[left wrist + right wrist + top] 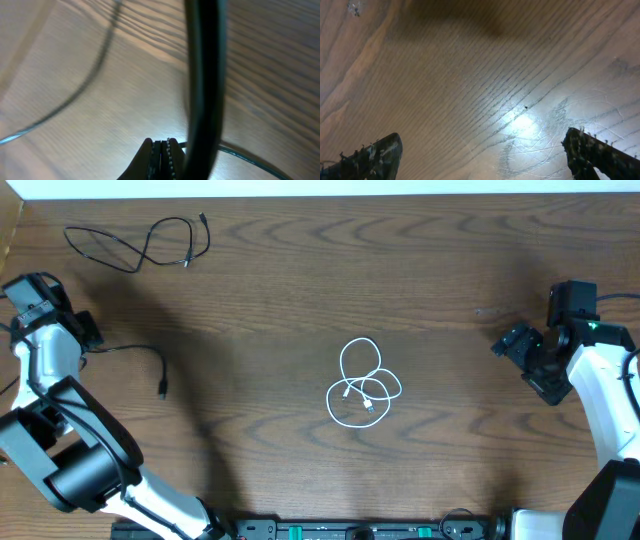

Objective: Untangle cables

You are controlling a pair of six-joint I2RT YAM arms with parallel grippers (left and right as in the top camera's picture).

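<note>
White cable (362, 387) sits coiled at table centre, loops crossing, between the arms. Right gripper (481, 135) is nearer, jaws wide apart, with the cable lying directly inboard of it. Left gripper (161, 143) is pinched closed beside a black cable (161, 385); can't tell whether it holds it. Second black cable (186, 260) lies far-left.

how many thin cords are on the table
3. One black cord lies at the far left corner, a second black cord lies by the left arm, and the white cord is looped in the middle. None seem hidden.
</note>
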